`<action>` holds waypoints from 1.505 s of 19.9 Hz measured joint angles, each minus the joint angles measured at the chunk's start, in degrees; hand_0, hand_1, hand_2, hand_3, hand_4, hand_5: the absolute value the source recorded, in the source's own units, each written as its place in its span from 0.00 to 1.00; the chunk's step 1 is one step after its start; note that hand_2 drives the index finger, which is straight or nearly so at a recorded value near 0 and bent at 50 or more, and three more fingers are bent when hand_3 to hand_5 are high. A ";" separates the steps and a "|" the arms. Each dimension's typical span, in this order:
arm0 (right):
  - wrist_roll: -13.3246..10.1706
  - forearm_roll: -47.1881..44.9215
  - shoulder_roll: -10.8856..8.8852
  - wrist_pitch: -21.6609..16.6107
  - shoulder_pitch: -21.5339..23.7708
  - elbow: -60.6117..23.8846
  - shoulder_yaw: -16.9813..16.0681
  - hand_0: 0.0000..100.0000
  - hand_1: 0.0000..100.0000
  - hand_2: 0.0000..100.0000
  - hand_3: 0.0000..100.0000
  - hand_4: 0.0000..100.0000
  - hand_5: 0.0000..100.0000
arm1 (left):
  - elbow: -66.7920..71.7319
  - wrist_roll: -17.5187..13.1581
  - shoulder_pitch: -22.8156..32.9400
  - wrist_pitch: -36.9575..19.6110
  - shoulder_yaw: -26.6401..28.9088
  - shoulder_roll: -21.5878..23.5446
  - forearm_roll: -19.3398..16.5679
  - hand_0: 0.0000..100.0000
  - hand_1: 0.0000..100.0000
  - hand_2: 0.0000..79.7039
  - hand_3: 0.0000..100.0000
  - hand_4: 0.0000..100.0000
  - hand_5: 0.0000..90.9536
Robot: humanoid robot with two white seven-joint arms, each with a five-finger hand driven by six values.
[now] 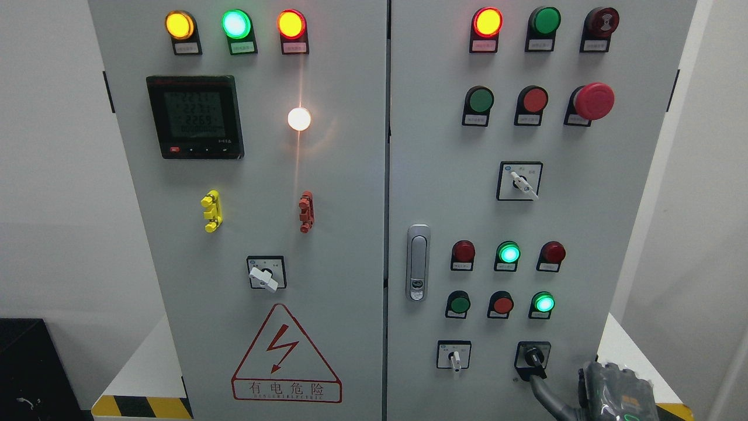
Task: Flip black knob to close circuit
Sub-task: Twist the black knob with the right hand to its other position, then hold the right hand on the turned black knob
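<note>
The black knob [532, 355] sits on a black square plate at the lower right of the grey cabinet's right door [561, 210]. Its handle points down and slightly right. My right hand [608, 390] comes in from the bottom right corner, wrapped in clear plastic. A dark part of it [544, 393] reaches up and left to the knob's lower end and touches it. Most of the hand is cut off by the picture's bottom edge. The left arm is out of view.
A white selector switch [454, 356] is left of the knob, with lit green lamps [543, 303] and red buttons above. A door latch [418, 262] is near the door seam. The left door carries a meter [194, 116], another white selector [265, 275] and a warning triangle [285, 354].
</note>
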 measured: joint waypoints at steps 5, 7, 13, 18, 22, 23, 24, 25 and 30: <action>0.14 -0.15 -0.02 0.02 -0.15 0.02 -0.27 0.00 0.00 0.97 1.00 0.99 1.00 | 0.00 0.00 0.00 0.00 0.00 0.00 0.00 0.12 0.56 0.00 0.00 0.00 0.00; 0.25 -0.20 -0.03 0.02 -0.18 0.03 -0.36 0.00 0.00 0.97 1.00 0.98 1.00 | 0.00 0.00 0.00 0.00 0.00 0.00 0.00 0.12 0.56 0.00 0.00 0.00 0.00; 0.17 -0.37 -0.09 0.06 -0.25 0.02 -0.58 0.00 0.00 0.97 1.00 0.98 1.00 | 0.00 0.00 0.00 0.00 0.00 0.00 0.00 0.12 0.56 0.00 0.00 0.00 0.00; -0.08 -0.45 -0.11 0.06 -0.31 0.01 -0.73 0.00 0.00 0.97 1.00 0.98 1.00 | 0.00 0.00 0.00 0.00 0.00 0.00 0.00 0.12 0.56 0.00 0.00 0.00 0.00; -0.25 -0.51 -0.12 0.06 -0.33 -0.02 -0.76 0.00 0.00 0.97 1.00 0.98 1.00 | 0.00 0.00 0.00 0.00 0.00 0.00 0.00 0.12 0.56 0.00 0.00 0.00 0.00; -0.27 -0.53 -0.13 0.06 -0.33 -0.03 -0.77 0.00 0.00 0.97 1.00 0.98 1.00 | 0.00 0.00 0.00 0.00 0.00 0.00 0.00 0.12 0.56 0.00 0.00 0.00 0.00; -0.28 -0.55 -0.13 0.05 -0.34 -0.03 -0.79 0.00 0.00 0.97 1.00 0.98 1.00 | 0.00 0.00 0.00 0.00 0.00 0.00 0.00 0.12 0.56 0.00 0.00 0.00 0.00; -0.29 -0.56 -0.13 0.04 -0.34 -0.03 -0.80 0.00 0.00 0.97 1.00 0.98 1.00 | 0.00 0.00 0.00 0.00 0.00 0.00 0.00 0.12 0.56 0.00 0.00 0.00 0.00; -0.37 -1.00 -0.15 -0.14 -0.34 -0.09 -0.81 0.00 0.00 0.97 1.00 0.98 1.00 | 0.00 0.00 0.00 0.00 0.00 0.00 0.00 0.12 0.56 0.00 0.00 0.00 0.00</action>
